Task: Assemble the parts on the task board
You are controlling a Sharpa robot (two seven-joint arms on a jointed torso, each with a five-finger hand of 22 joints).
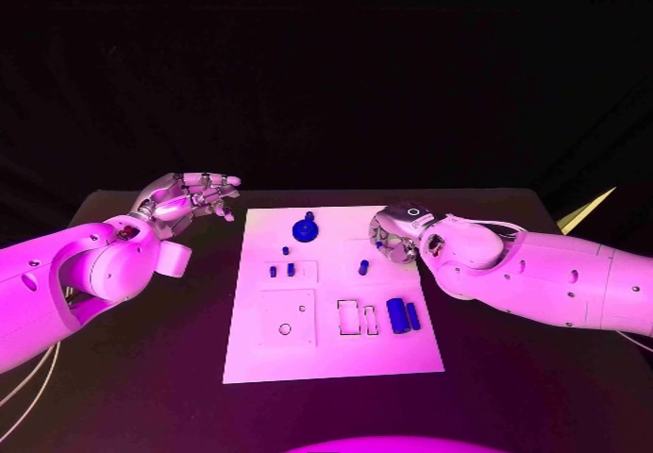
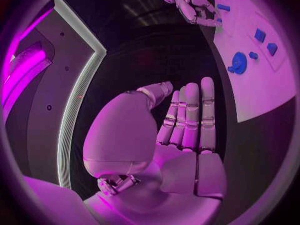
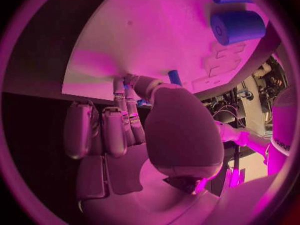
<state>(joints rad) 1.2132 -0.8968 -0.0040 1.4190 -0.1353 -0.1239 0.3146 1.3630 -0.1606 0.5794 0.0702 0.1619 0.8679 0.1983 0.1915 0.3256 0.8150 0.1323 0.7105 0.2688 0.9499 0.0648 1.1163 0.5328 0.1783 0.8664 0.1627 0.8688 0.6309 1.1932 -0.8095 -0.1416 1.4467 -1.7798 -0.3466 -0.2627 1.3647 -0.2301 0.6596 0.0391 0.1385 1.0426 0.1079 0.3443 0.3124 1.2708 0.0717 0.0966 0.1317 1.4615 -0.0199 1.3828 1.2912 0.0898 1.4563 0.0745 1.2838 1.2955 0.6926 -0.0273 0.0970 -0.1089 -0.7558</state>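
**Right robot hand low over the board's far right edge**

The task board [image 1: 333, 326] lies mid-frame on the desk [image 1: 517, 368], with blue parts [image 1: 400, 314] at lower right. Further back, the right robot hand [image 1: 397, 233] is there, grip unclear. Upper left, the left robot hand [image 1: 188, 200] hovers empty, fingers apart.

Almost no writing could be read. In the right wrist view, dark letters ran along the white arm [image 3: 280, 144] at the circle's rim, cut off by the picture's edge; they looked like the start of a brand name, perhaps "SHARPA", but could not be made out with certainty. The task board [image 1: 333, 359] bore no legible marks.
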